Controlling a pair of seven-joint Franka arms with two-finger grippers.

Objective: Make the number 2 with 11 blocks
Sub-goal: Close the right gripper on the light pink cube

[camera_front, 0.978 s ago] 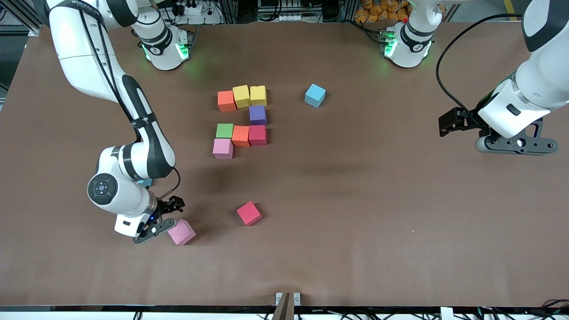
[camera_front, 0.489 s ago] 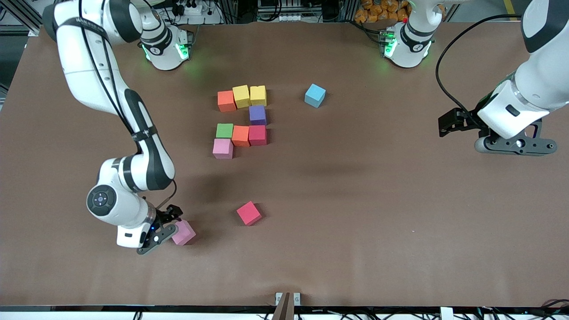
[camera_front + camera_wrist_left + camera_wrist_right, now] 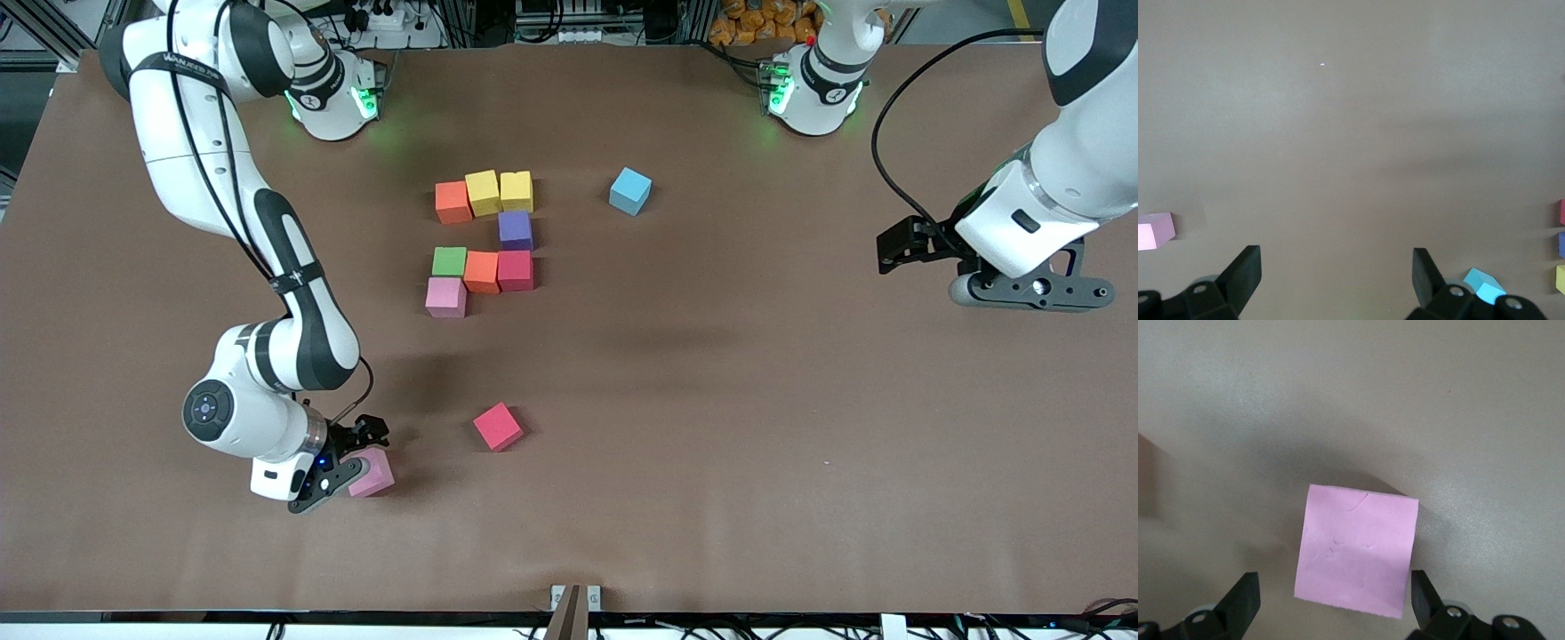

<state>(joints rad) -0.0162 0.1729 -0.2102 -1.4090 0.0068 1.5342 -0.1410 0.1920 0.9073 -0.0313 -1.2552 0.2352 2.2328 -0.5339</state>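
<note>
You have eight of the eleven matte foam cubes placed in the number 2 (image 3: 484, 238) in the middle of the brown worktop (image 3: 711, 400): orange and two yellows across the top row, purple below, then green, orange and red, and one pink cube starting the fourth row. The bottom row is still missing. Among the cubes lying loose are the light blue cube (image 3: 630, 191) beside the top row toward the left arm's end, the red cube (image 3: 498, 427) nearer the camera, and the pink cube (image 3: 373, 472), soft-faced and slightly dented. Your right hand (image 3: 348, 455) is low over that pink cube, fingers wide apart on either side of it, not yet gripping. Your left hand (image 3: 978, 267) waits, spread wide and holding nothing.
</note>
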